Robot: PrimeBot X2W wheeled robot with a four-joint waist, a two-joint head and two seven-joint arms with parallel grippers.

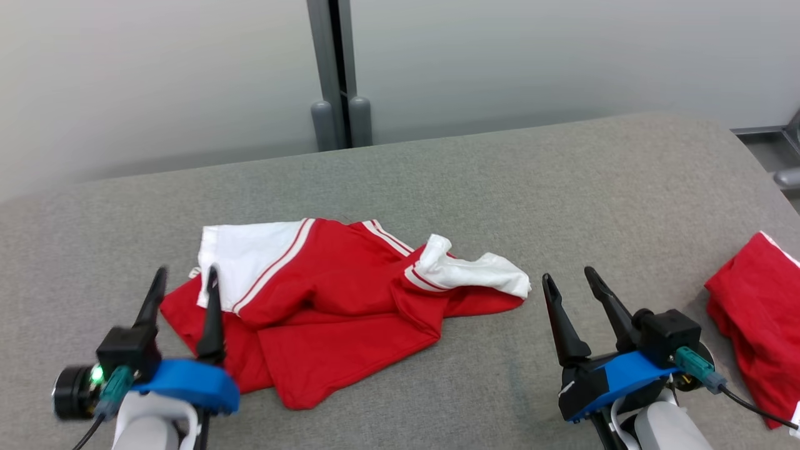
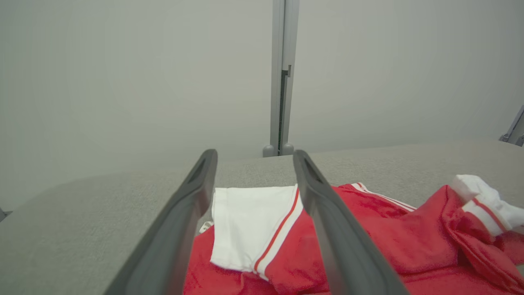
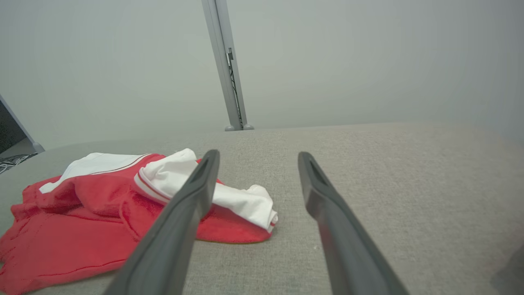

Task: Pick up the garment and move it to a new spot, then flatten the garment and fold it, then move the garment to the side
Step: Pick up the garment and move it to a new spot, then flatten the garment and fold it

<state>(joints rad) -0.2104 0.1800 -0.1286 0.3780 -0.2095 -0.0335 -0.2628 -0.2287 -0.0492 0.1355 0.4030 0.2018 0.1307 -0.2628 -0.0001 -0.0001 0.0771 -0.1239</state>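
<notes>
A pale wall (image 1: 156, 75) fills the top of the head view. Below it, a grey fabric-covered table (image 1: 475, 181) spans the rest of the frame. The garment (image 1: 331, 312), a red shirt with white sleeves and striped trim, lies crumpled on the table at lower centre-left. One white sleeve lies flat at its upper left, and the other is bunched at its right end. A second red cloth (image 1: 753, 306) sits at the right edge of the frame, well apart from the garment. The right claw (image 1: 569, 275) is at the lower right, over bare table just right of the bunched sleeve, with its fingers spread wide and nothing between them. The left claw (image 1: 187, 273) is at the lower left, over the garment's left edge by the flat sleeve, also wide and gripping nothing. A grey post (image 1: 337, 69) stands at top centre.
</notes>
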